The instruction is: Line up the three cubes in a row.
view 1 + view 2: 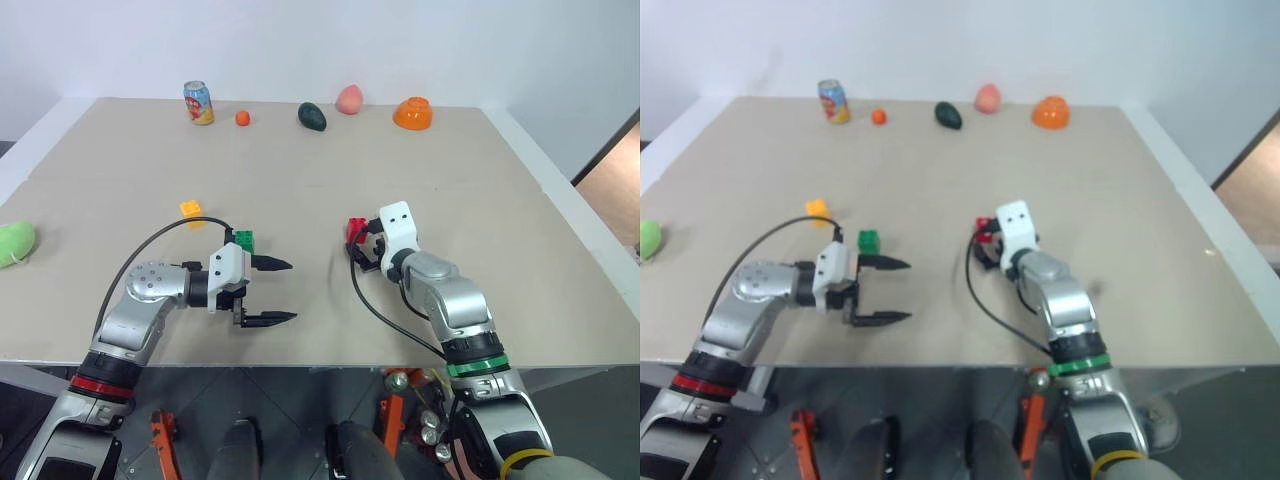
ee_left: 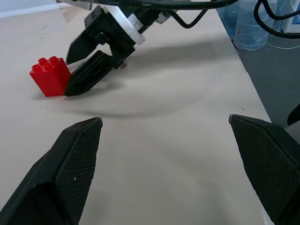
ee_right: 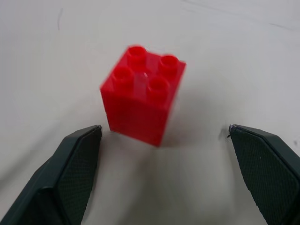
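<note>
Three studded cubes sit on the beige table [image 1: 300, 180]. The yellow cube [image 1: 190, 208] lies left of centre, and the green cube [image 1: 243, 240] is just to its right and nearer to me. The red cube [image 1: 355, 230] stands further right. My left gripper [image 1: 290, 291] hovers open and empty just in front of the green cube, pointing right. My right gripper [image 3: 164, 126] is open, and the red cube [image 3: 143, 93] stands upright just ahead of its fingertips. In the left wrist view, one finger of the right gripper [image 2: 70, 75] lies close beside the red cube [image 2: 49, 75].
Along the far edge stand a soda can [image 1: 198, 102], a small orange ball [image 1: 242, 118], a dark green fruit [image 1: 312, 116], a pink peach [image 1: 348, 99] and an orange bowl [image 1: 412, 113]. A green plush toy [image 1: 15, 243] lies at the left edge.
</note>
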Robot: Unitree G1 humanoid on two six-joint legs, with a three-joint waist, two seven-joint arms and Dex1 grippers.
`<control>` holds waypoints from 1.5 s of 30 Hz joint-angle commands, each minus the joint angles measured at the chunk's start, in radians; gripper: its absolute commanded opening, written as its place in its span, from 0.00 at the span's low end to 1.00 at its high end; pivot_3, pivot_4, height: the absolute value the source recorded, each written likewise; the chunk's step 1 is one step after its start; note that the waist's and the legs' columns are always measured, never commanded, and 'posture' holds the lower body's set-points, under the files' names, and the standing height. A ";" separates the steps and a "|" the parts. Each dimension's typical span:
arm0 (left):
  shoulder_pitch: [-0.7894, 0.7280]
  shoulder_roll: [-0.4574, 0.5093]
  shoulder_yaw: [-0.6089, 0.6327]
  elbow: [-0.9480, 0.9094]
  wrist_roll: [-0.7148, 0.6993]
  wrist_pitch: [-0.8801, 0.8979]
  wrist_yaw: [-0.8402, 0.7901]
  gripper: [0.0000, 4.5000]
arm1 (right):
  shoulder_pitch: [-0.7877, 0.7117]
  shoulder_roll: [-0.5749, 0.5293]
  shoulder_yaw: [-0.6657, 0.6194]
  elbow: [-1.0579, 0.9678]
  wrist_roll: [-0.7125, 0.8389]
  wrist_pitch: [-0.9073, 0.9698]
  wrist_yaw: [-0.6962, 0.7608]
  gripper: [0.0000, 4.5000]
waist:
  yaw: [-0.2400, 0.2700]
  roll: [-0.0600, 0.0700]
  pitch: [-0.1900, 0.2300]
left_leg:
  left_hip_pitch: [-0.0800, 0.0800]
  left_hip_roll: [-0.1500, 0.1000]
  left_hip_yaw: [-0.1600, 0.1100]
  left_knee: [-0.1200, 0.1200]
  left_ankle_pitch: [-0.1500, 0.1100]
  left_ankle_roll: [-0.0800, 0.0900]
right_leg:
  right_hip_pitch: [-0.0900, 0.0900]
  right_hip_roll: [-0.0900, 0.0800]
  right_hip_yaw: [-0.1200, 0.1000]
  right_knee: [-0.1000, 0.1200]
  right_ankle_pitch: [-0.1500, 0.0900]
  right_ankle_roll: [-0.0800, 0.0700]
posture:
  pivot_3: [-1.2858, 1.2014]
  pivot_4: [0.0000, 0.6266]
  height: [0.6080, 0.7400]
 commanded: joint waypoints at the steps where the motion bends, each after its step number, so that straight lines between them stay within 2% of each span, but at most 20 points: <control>1: -0.007 -0.003 0.019 -0.011 -0.001 -0.016 0.013 0.99 | -0.044 0.004 -0.009 0.020 -0.012 -0.036 0.005 1.00 | 0.000 0.000 0.000 | 0.000 0.000 0.000 0.000 0.000 0.000 | 0.000 0.000 0.000 0.000 0.000 0.000 | 0.52 0.24 0.99; 11: -0.020 0.014 0.047 0.051 0.021 -0.051 0.048 0.99 | -0.073 0.022 0.002 0.075 -0.025 -0.066 0.024 1.00 | 0.000 0.000 0.000 | 0.000 0.000 0.000 -0.002 0.000 0.000 | -0.001 0.001 0.001 0.000 0.000 0.000 | 0.52 0.24 0.99; 14: -0.024 0.016 0.052 0.062 0.023 -0.057 0.054 1.00 | -0.072 0.030 0.006 0.071 -0.032 -0.064 0.028 0.83 | 0.000 0.000 0.000 | 0.000 0.000 0.000 -0.002 0.000 0.000 | -0.001 0.000 0.001 0.000 0.000 0.000 | 0.52 0.24 0.99; 20: -0.028 0.010 0.054 0.067 0.026 -0.058 0.062 1.00 | -0.077 0.034 -0.001 0.078 -0.037 -0.067 0.031 0.35 | 0.000 0.000 0.000 | 0.000 0.000 0.001 -0.001 0.000 0.000 | -0.001 0.000 0.001 0.000 0.000 0.000 | 0.52 0.24 0.99; 22: -0.037 0.005 0.057 0.073 0.023 -0.058 0.066 1.00 | -0.079 0.032 -0.004 0.081 -0.036 -0.069 0.033 0.27 | 0.000 0.000 0.000 | 0.000 0.000 0.001 -0.002 0.000 0.000 | -0.001 0.000 0.001 0.000 0.000 0.000 | 0.52 0.24 0.99; 26: -0.052 -0.011 0.065 0.085 -0.001 -0.053 0.060 1.00 | -0.068 0.023 -0.007 0.063 -0.029 -0.075 0.048 0.27 | 0.000 0.000 0.000 | 0.000 0.000 0.001 -0.001 0.000 0.000 | -0.001 0.000 0.001 0.000 0.000 0.000 | 0.52 0.24 0.99; 30: -0.070 -0.032 0.074 0.112 -0.040 -0.049 0.026 1.00 | -0.008 -0.037 0.009 -0.019 -0.023 -0.137 0.143 0.27 | 0.002 0.000 0.000 | -0.001 0.000 0.001 -0.001 0.000 0.000 | -0.001 0.000 0.001 0.000 -0.001 0.001 | 0.52 0.24 0.99; 34: -0.089 -0.025 0.088 0.133 -0.079 -0.039 -0.034 1.00 | 0.072 -0.135 0.006 -0.140 0.025 -0.168 0.304 0.27 | 0.002 0.000 0.000 | -0.001 0.000 0.001 -0.002 0.000 0.000 | -0.001 0.000 0.001 0.000 -0.001 0.002 | 0.52 0.24 0.99; 38: -0.116 -0.004 0.107 0.205 -0.072 -0.126 -0.112 1.00 | 0.134 -0.295 0.006 -0.234 0.093 -0.232 0.554 0.27 | -0.001 0.001 0.001 | -0.001 0.000 0.001 -0.001 0.000 0.000 | -0.001 0.001 0.001 0.000 -0.001 0.002 | 0.52 0.24 0.99; 42: -0.071 0.033 0.163 0.169 -0.139 -0.100 -0.171 1.00 | 0.155 -0.386 0.045 -0.310 0.189 -0.254 0.792 0.27 | -0.005 0.001 0.001 | 0.000 0.000 0.001 -0.001 0.000 0.000 | -0.001 0.001 0.002 0.000 -0.001 0.000 | 0.52 0.24 0.99; 45: -0.015 0.068 0.201 0.145 -0.147 -0.127 -0.185 1.00 | 0.146 -0.414 0.080 -0.334 0.242 -0.234 0.908 0.27 | -0.010 0.001 0.001 | 0.001 0.001 0.001 -0.002 0.000 0.000 | -0.001 0.001 0.002 0.000 -0.001 0.000 | 0.52 0.24 0.99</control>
